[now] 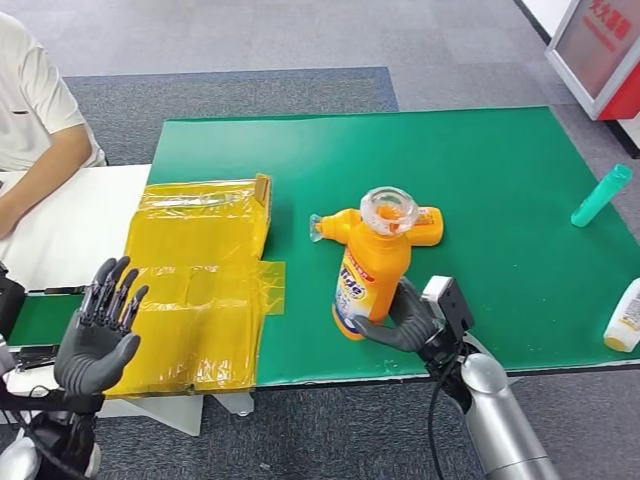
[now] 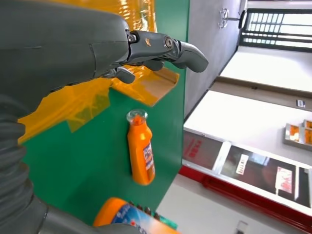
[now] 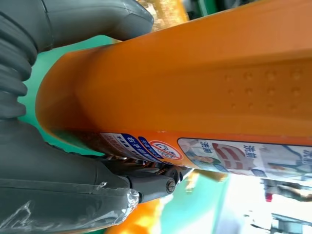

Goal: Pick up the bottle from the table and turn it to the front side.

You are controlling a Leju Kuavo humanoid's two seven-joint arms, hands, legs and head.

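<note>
Bright, even indoor light with soft shadows; glare on the yellow plastic sheet (image 1: 198,290); close wrist views blur.

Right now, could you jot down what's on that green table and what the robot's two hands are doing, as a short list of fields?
held bottle: orange bottle, upright in the air above the green mat, label showing
right hand: right hand grips the orange bottle low on its side
left hand: left hand raised, fingers spread, holding nothing
second bottle: another orange bottle lying on its side behind the held one
yellow bags: yellow plastic bags at the mat's left end
other items: teal tube and white bottle near the right edge
bystander: person seated at far left
</note>
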